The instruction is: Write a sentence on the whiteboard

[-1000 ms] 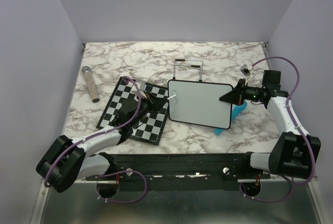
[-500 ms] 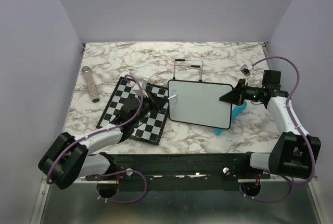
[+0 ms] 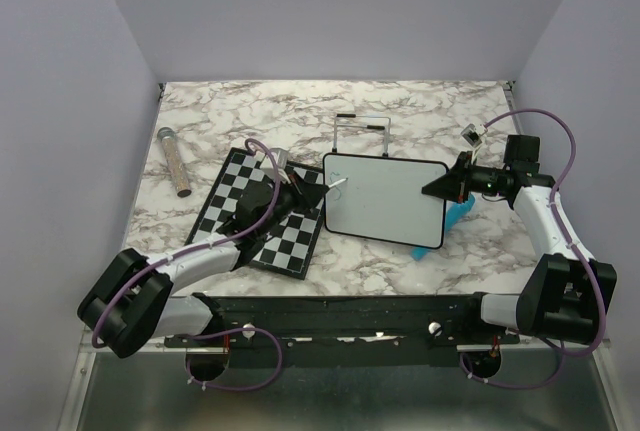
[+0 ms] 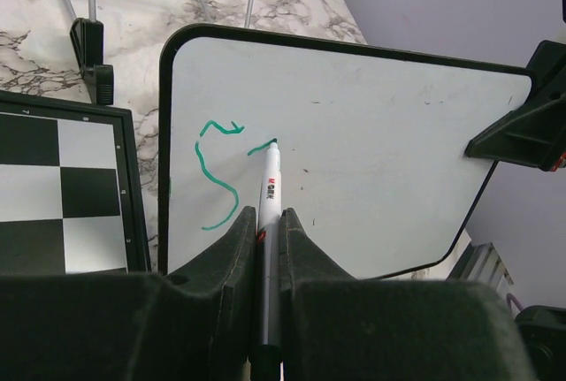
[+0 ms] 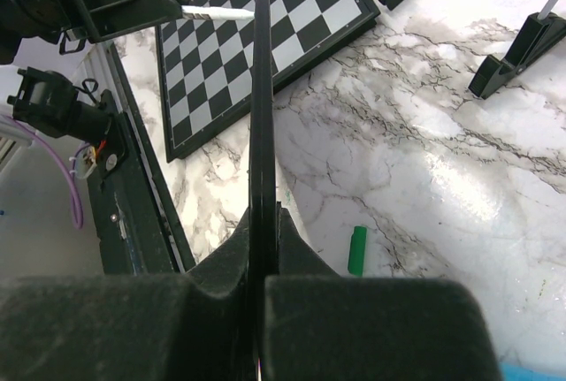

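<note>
The whiteboard [image 3: 385, 201] is held tilted up over the table; my right gripper [image 3: 432, 191] is shut on its right edge. In the right wrist view the board shows edge-on [image 5: 261, 89] between the right gripper's [image 5: 263, 217] jaws. My left gripper [image 4: 265, 213] is shut on a white marker [image 4: 270, 191], whose tip touches the board's upper left. The sentence [image 4: 217, 178] is a few teal-green strokes there, with a short fresh stroke at the tip. From above, the left gripper [image 3: 305, 194] reaches over the chessboard with the marker [image 3: 337, 185] on the board.
A black-and-white chessboard [image 3: 255, 216] lies left of the whiteboard. A wire stand [image 3: 360, 131] is behind it, a glittery tube [image 3: 175, 161] at far left, a blue object [image 3: 458, 214] under the board's right end. A green cap [image 5: 356, 250] lies on the marble.
My left arm has slid a little right and forward, carrying the marker tip along the board's upper left. The right gripper and the board have stayed still.
</note>
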Controlling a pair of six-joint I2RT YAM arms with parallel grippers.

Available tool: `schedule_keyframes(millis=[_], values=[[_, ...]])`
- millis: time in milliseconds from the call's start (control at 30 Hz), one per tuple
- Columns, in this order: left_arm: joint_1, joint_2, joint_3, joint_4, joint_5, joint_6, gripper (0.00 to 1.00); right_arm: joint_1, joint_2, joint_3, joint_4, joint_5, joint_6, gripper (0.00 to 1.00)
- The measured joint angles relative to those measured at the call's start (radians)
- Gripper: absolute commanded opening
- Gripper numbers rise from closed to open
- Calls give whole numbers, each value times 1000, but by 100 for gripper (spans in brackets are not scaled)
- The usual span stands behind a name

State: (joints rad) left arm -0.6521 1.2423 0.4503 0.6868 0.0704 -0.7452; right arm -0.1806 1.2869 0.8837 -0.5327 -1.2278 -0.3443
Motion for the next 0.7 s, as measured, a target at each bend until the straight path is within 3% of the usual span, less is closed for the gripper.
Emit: schedule_keyframes(millis=[700], values=[[-4,-39,8,-25,-37,28,0,0,0,0,0,0,-5,0]])
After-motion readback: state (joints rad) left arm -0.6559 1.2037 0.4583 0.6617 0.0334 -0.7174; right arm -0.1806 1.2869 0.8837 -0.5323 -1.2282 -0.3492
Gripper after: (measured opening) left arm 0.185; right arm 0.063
